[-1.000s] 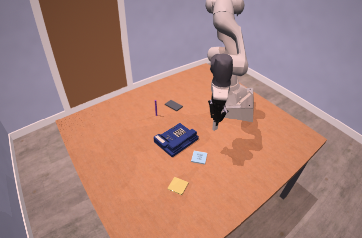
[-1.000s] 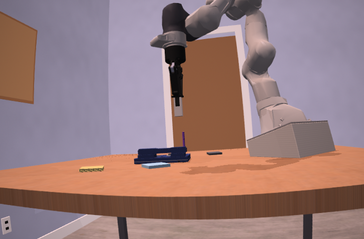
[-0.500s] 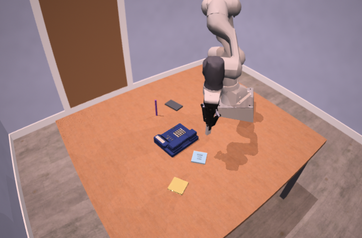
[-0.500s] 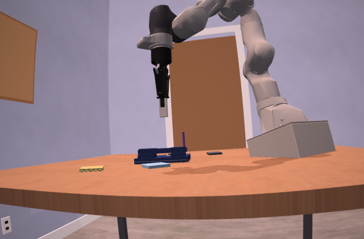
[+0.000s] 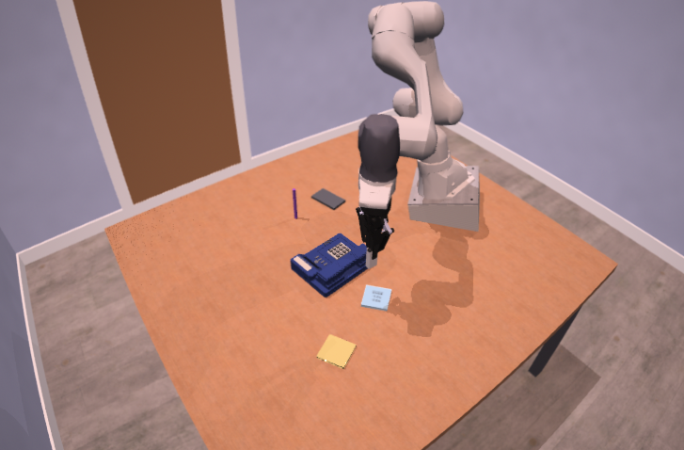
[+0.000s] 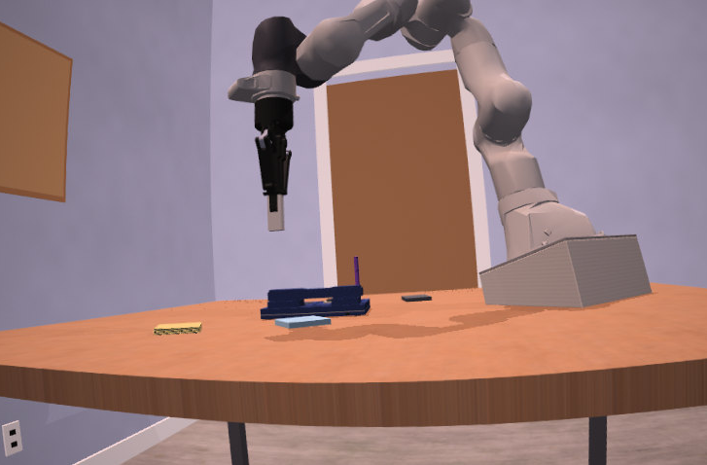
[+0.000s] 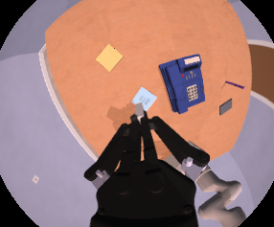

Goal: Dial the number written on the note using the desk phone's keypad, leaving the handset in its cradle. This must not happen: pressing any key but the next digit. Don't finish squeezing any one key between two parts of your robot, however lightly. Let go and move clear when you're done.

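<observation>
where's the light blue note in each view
Top: the light blue note lies right of centre, just right of and below the blue phone.
Exterior: low, left of centre, a flat slab in front of the phone.
Wrist: centre, left of the phone.
Shared landmark: the phone.
</observation>
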